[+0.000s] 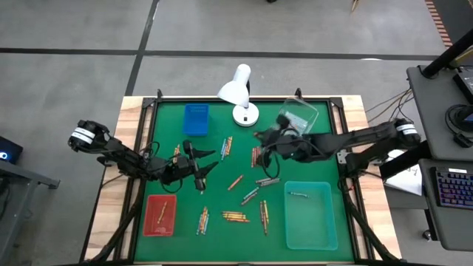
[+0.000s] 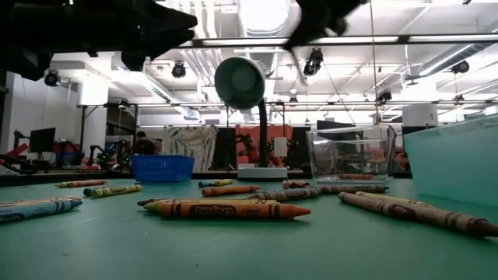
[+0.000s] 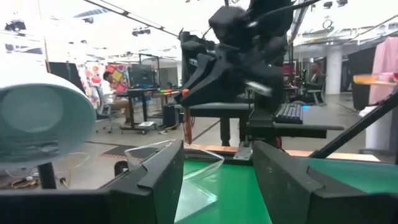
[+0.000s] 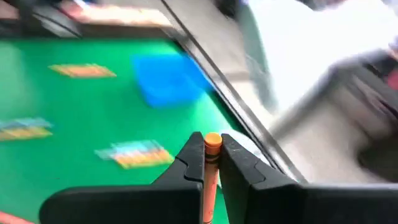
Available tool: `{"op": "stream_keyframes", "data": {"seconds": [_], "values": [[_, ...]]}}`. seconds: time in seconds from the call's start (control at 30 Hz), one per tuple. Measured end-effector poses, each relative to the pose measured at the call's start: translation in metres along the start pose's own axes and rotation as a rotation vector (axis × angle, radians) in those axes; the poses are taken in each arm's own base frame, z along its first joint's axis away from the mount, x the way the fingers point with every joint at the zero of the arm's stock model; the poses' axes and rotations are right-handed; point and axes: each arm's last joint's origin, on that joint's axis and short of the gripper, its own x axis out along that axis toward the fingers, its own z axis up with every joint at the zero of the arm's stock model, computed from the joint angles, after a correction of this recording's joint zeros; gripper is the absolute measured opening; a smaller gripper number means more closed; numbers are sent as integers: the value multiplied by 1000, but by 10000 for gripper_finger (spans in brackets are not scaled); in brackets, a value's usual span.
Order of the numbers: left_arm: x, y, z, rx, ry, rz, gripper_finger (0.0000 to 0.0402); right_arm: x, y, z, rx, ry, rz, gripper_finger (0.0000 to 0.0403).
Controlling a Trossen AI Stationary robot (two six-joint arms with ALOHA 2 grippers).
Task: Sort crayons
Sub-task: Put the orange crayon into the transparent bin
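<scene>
Upright orange crayon (image 4: 210, 163) between right claw (image 4: 212, 163) fingers.

The left gripper (image 3: 217, 171) is showing its two dark fingers (image 3: 163, 177) standing apart with nothing between them, over the green mat (image 3: 239, 193). Ahead, the right arm (image 3: 239, 46) is hanging above the mat, blurred, with a thin orange stick (image 3: 186, 118) pointing down from it. A white lamp (image 3: 37, 121) is filling one edge, and a clear bin (image 3: 165, 155) is sitting behind the fingers.

Orange crayon (image 4: 208, 180) btm cut off; blue tray (image 4: 169, 78) blurred.
</scene>
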Motion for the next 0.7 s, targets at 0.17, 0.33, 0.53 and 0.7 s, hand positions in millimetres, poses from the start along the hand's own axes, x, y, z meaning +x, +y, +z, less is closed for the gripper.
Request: {"op": "stream_keyframes", "data": {"seconds": [0.17, 0.33, 0.53, 0.7], "values": [[6, 2, 3, -8, -15, 21, 169, 4, -38, -23, 134, 230, -160, 13], [8, 2, 5, -6, -21, 26, 169, 23, -62, -54, 232, 463, -309, 13], [8, 1, 5, -4, -20, 25, 168, 47, -72, -75, 208, 598, -378, 15], [8, 1, 4, -6, -9, 23, 168, 69, -86, -90, 155, 698, -421, 29]]}}
